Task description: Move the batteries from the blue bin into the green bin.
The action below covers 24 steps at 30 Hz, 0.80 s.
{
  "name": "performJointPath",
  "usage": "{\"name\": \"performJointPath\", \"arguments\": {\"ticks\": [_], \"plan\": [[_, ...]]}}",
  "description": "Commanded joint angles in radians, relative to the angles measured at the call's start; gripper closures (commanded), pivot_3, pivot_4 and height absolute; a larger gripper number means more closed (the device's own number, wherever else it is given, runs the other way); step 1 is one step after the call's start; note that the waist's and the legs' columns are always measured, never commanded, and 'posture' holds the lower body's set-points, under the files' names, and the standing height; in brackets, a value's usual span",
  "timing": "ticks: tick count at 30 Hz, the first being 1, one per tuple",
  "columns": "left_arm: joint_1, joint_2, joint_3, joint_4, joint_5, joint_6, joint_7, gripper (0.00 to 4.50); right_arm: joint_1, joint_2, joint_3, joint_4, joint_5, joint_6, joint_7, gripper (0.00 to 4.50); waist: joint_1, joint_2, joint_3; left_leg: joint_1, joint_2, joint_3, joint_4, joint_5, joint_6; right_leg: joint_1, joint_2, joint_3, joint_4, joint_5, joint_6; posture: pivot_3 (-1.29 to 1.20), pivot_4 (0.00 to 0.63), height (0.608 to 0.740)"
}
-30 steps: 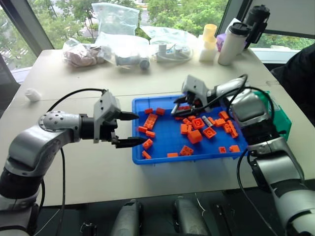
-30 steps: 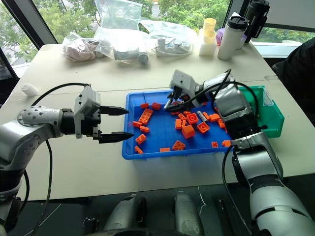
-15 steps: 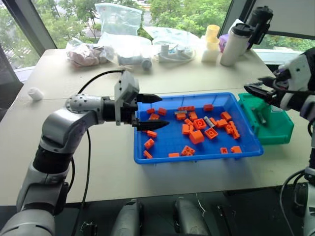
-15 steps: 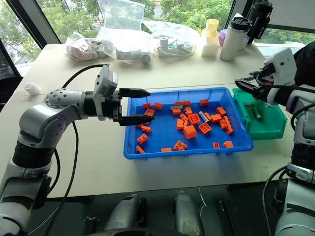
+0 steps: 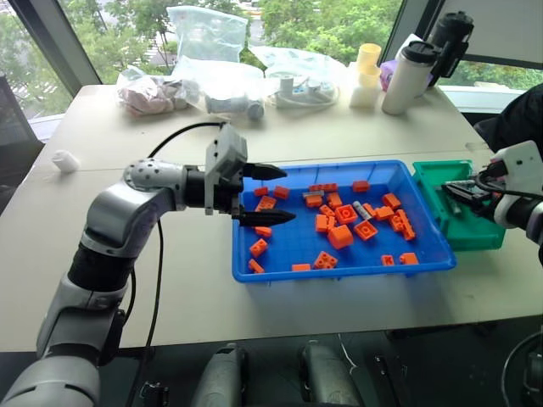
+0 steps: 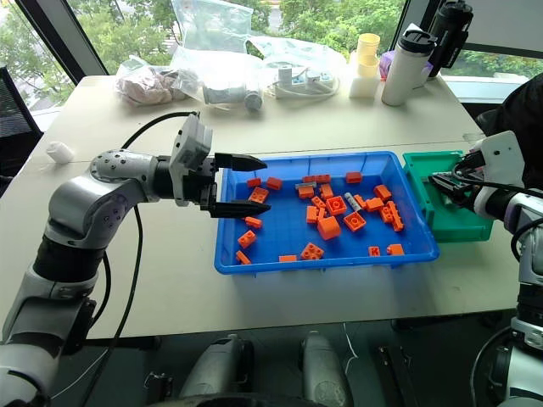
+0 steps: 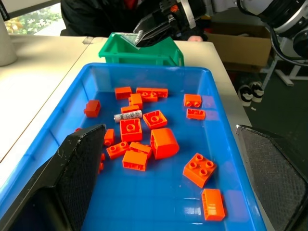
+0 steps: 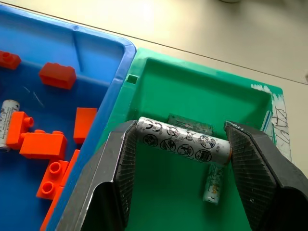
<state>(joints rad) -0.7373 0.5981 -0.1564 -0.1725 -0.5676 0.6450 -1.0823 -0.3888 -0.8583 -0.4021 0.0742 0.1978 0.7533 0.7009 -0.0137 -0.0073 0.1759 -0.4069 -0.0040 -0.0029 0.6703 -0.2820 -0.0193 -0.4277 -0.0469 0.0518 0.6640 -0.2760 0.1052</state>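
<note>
Over the green bin (image 8: 192,96) at the worktop's right, the right hand (image 8: 180,159) grips a battery (image 8: 182,144) end to end above two already dropped in, while the left hand (image 5: 265,195) hovers open over the blue bin (image 7: 226,144), where two more batteries wait among orange bricks (image 7: 163,143).

The green bin (image 6: 450,212) sits touching the blue bin (image 6: 254,263) on its right; the bricks (image 6: 329,226) (plus two batteries (image 6: 352,202)) lie in the blue bin.

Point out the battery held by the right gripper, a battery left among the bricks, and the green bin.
held battery (image 8: 182,145), right wrist view, middle of its printed body
loose battery (image 7: 128,116), left wrist view, mid-length
green bin (image 8: 202,94), right wrist view, far inner wall
</note>
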Motion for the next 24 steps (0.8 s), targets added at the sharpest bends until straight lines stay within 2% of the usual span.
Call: {"name": "performJointPath", "arguments": {"ticks": [1,3,4,9,13,16,18,24], "plan": [[0.005,0.010,0.023,-0.039,0.004,-0.007,0.005,0.00,-0.029,-0.039,0.001,0.046,-0.014,-0.037,-0.031,1.23,0.000,0.000,0.000,0.000,0.000,0.000,0.000,0.000,0.000,0.000,0.000,0.000,0.000,0.000,0.000,0.00,0.150,0.740],[0.009,0.012,0.026,-0.046,0.003,-0.003,0.009,0.00,-0.042,-0.042,0.008,0.073,-0.011,-0.046,-0.041,0.32,0.000,0.000,0.000,0.000,0.000,0.000,0.000,0.000,0.000,0.000,0.000,0.000,0.000,0.000,0.000,0.00,0.150,0.740],[0.011,0.014,0.028,-0.050,0.003,-0.001,0.012,0.00,-0.052,-0.043,0.011,0.087,-0.013,-0.057,-0.052,0.10,-0.001,0.000,0.000,0.000,0.000,0.000,0.000,0.000,0.000,0.000,0.000,0.000,0.000,0.000,0.000,0.00,0.150,0.740],[0.021,0.039,0.051,-0.066,-0.002,0.014,0.021,0.00,-0.117,-0.032,-0.001,0.071,0.029,-0.143,-0.051,0.10,-0.004,0.000,0.000,0.000,0.000,0.000,0.000,0.000,0.000,0.000,0.000,0.000,0.000,0.000,0.000,0.00,0.150,0.740],[0.028,0.092,0.081,-0.056,-0.001,0.021,0.004,0.00,-0.138,-0.011,0.029,-0.108,0.204,-0.026,0.073,0.10,-0.006,0.000,0.000,0.000,0.001,0.000,0.000,0.000,0.000,0.000,0.001,0.000,0.000,0.000,0.000,0.00,0.150,0.740],[0.034,0.152,0.098,-0.049,-0.004,0.036,-0.023,0.00,-0.111,-0.020,0.105,-0.242,0.297,0.061,0.161,0.10,-0.004,0.000,0.000,0.000,0.001,-0.001,0.000,0.000,0.000,0.000,0.001,0.000,0.000,0.000,0.000,0.00,0.150,0.740],[0.056,0.203,0.101,-0.071,-0.013,0.055,-0.055,0.00,-0.117,-0.003,0.179,-0.272,0.297,0.067,0.172,0.10,-0.003,0.000,0.000,0.000,0.001,-0.001,0.000,0.000,0.000,0.000,0.001,-0.001,0.000,0.000,0.000,0.00,0.150,0.740],[0.083,0.257,0.108,-0.101,-0.014,0.073,-0.066,0.00,-0.250,0.094,0.407,-0.142,0.183,-0.045,0.182,0.10,-0.001,-0.001,0.000,-0.001,0.000,-0.002,0.002,0.000,0.001,0.001,0.000,-0.001,0.000,0.000,0.000,0.00,0.150,0.740]]}}
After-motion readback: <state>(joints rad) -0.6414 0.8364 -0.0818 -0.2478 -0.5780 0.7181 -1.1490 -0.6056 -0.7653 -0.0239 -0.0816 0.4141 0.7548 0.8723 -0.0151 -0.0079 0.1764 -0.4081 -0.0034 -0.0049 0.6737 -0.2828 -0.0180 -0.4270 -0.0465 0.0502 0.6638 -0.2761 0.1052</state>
